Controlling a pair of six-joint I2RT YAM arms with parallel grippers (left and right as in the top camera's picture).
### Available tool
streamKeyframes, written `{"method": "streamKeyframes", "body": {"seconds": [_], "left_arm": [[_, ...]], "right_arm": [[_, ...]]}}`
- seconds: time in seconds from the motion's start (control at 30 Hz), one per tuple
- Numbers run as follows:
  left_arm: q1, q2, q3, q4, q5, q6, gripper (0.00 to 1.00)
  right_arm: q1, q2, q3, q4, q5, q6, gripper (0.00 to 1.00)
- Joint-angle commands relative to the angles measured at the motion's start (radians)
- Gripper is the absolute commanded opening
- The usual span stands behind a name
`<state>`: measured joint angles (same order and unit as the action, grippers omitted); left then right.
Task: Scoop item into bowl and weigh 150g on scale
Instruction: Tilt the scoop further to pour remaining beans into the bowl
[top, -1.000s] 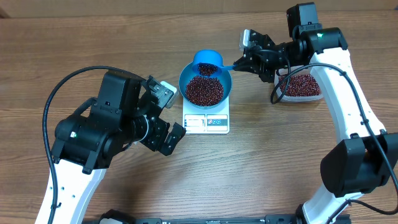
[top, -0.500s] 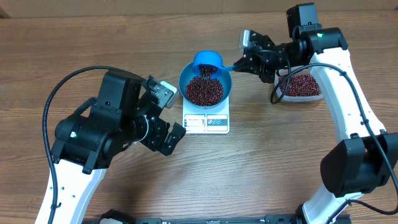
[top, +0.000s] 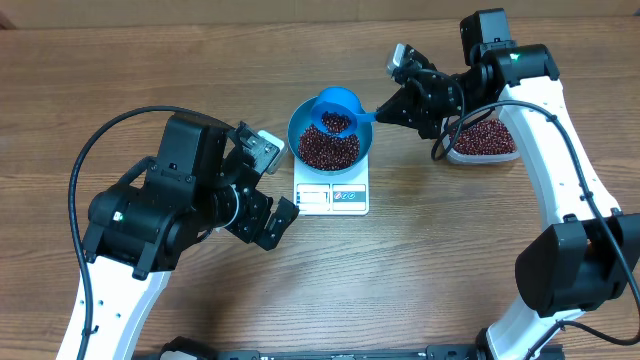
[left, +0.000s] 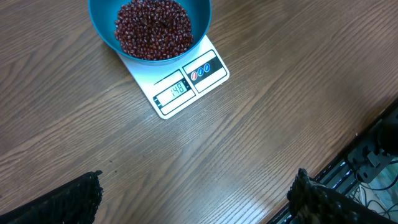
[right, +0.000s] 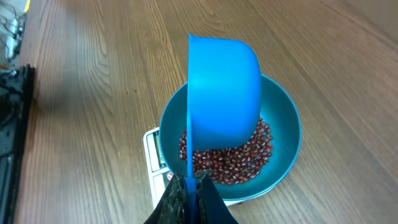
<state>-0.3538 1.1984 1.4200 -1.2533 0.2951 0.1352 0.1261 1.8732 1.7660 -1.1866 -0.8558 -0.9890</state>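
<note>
The left end effector (top: 272, 187) hovered above the tabletop (top: 150, 60) with its fingers spread wide and nothing between them; in the left wrist view its two dark fingertips framed only bare wood. Just to the right of this end effector, and ahead of it in its own camera, stood the scale (top: 331, 197), flat on the tabletop, its display appearing to read 148. The bowl (top: 293, 135) sat on the scale, overhanging the platform on all sides but the one with the display, and the beans (top: 325, 150) lay heaped inside it, covering its bottom. Over the far rim of the bowl, straight out from the right end effector's fingertips, hung a blue scoop (top: 335, 100), tipped on its side with its mouth turned toward the bowl and some beans visible at its lip. The right end effector (top: 385, 108) was closed tight on the scoop's thin handle, as the right wrist view showed, with the fingers pinching the handle at the bottom edge. Behind that end effector, to its right, a clear tub (top: 485, 150) holding more beans rested on the tabletop.
</note>
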Motion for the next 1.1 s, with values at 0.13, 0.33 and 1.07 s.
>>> {"method": "streamKeyframes", "body": {"seconds": [0.13,0.33,1.07], "left_arm": [[-0.006,0.006,0.003,0.001,-0.007,0.022,1.00],[-0.006,0.006,0.003,0.001,-0.007,0.022,1.00],[-0.006,0.006,0.003,0.001,-0.007,0.022,0.99]], "right_arm": [[0.000,-0.010,0.027,0.003,-0.009,0.078,0.04],[0.000,-0.010,0.027,0.003,-0.009,0.092,0.04],[0.000,-0.010,0.027,0.004,-0.008,0.091,0.04]]}}
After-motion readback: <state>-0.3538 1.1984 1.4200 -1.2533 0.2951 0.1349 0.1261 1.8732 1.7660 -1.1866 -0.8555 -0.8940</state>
